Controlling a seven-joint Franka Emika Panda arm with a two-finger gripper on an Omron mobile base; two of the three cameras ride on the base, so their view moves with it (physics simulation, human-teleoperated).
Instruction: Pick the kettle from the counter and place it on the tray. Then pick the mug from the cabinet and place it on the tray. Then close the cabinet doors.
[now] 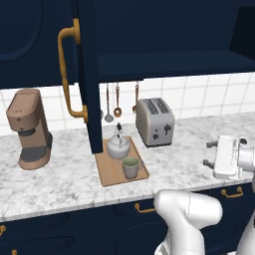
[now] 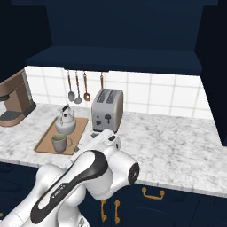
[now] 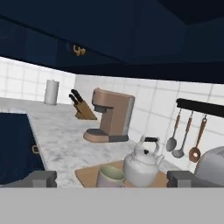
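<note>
Kettle and mug sit side by side on the tray, straight ahead of the gripper in the hand view. Its two dark fingertips stand wide apart at the bottom of that view, with nothing between them, so the jaws are open and hold nothing.

In the left base view the gripper hangs over the counter, to the right of the toaster and well apart from the tray. The kettle stands on the tray's far half and the mug on its near half (handle side hard to make out there).

Above the tray, one of the cabinet doors stands swung open, edge-on, with its brass handle facing left. The cabinet shows its navy shelf in the right base view.

Ladles and spoons hang on the tiled wall behind the tray. A brown coffee machine stands to the left on the counter, and beyond it, in the hand view, a knife block and a paper towel roll.
</note>
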